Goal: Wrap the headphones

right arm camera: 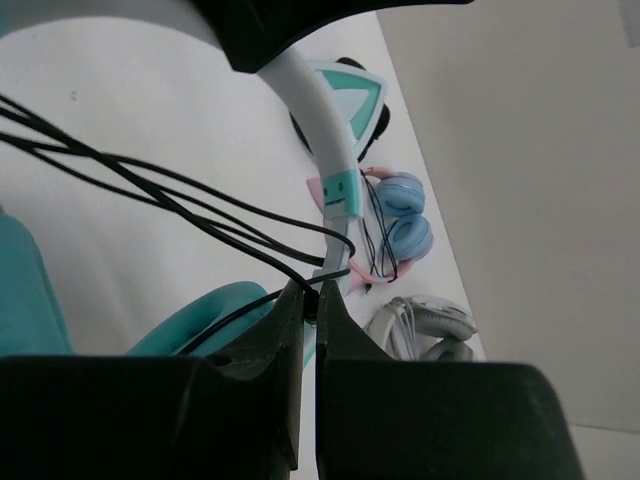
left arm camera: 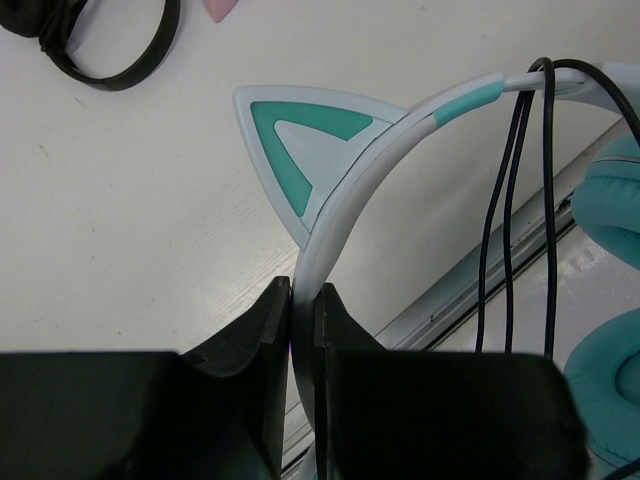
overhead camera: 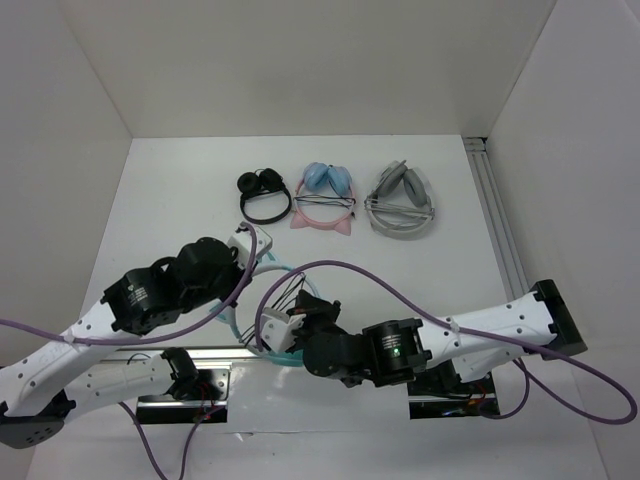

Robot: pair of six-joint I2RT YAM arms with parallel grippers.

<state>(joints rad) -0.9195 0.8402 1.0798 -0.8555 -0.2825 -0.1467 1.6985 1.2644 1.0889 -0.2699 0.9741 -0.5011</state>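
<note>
Near the front edge of the white worktop (overhead camera: 180, 190), left fingers (left arm camera: 255, 335) clench the pale plastic headband (left arm camera: 360, 188) of the teal cat-eared headphones (left arm camera: 612, 205); right fingers (right arm camera: 270, 335) pinch their thin black cable (left arm camera: 548, 220). Hold it taut, laying loops side by side.

The headphones (left arm camera: 400, 140) are showing smooth, pale plastic along the band, faintly glossy, with teal inlay in the cat ear (left arm camera: 300, 140). At the right edge of the left wrist view, their ear cushions (left arm camera: 612, 195) are looking soft and matt. The thin black cable (left arm camera: 500, 230) is catching a slight shine. The fingers (left arm camera: 250, 340) of the left gripper (left arm camera: 303, 292) are looking like matt black plastic. The table (left arm camera: 120, 230) is showing a white, faintly scuffed, matt surface.
</note>
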